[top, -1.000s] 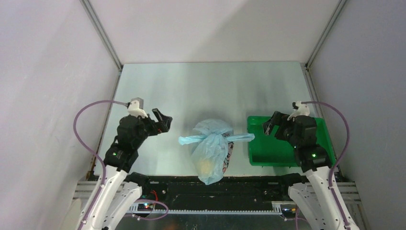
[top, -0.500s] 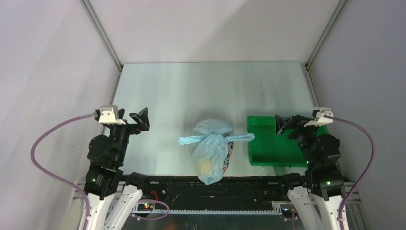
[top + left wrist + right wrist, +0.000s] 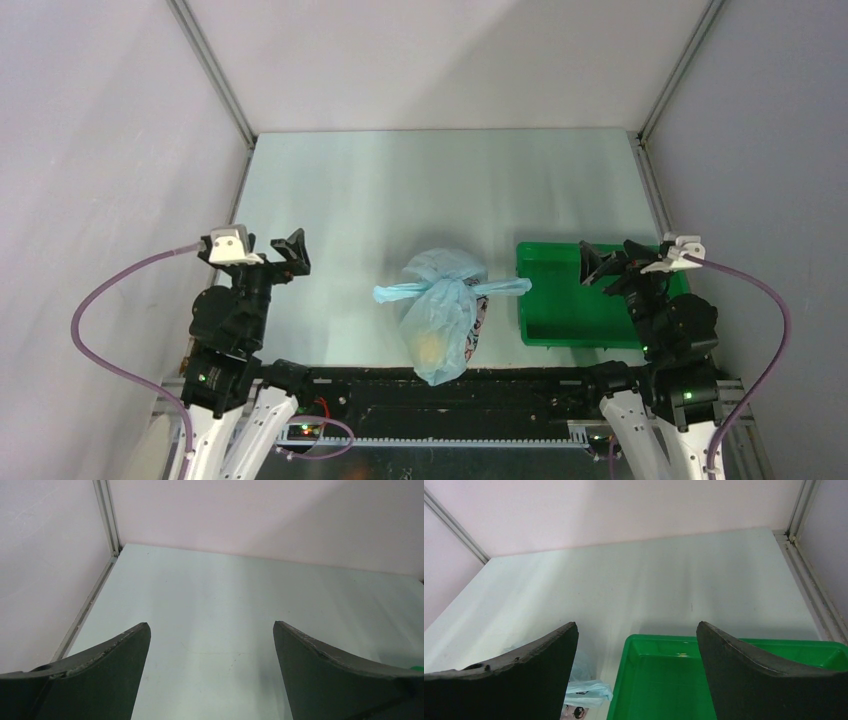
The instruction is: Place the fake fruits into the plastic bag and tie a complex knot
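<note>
Both arms have drawn back toward their bases since a second ago, when the grippers reached in close to the bag's two tails; the bag itself has not shifted. From above, the left gripper (image 3: 275, 252) hangs at about 8 o'clock from the table's (image 3: 440, 180) middle, well apart from the bag, its jaws spread wide with nothing between them; its wrist view shows only bare table between the two dark fingers (image 3: 100, 675). The right gripper (image 3: 612, 262) sits at about 4 o'clock, above the green tray (image 3: 530, 300), jaws likewise wide apart and holding nothing. The plastic bag (image 3: 440, 315) lies at 6 o'clock, near the front edge, between the two arms and just beside the tray's left wall. Its neck is gathered into a knot (image 3: 457, 290), with one twisted tail pointing to 9 o'clock and the other to 3 o'clock, that tip reaching the tray's rim. A yellow fruit (image 3: 430, 346) shows through the thin blue film in the lower part of the bag; the grapes cannot be made out. A pink-and-dark mark (image 3: 482, 318) shows on the bag's right side.
</note>
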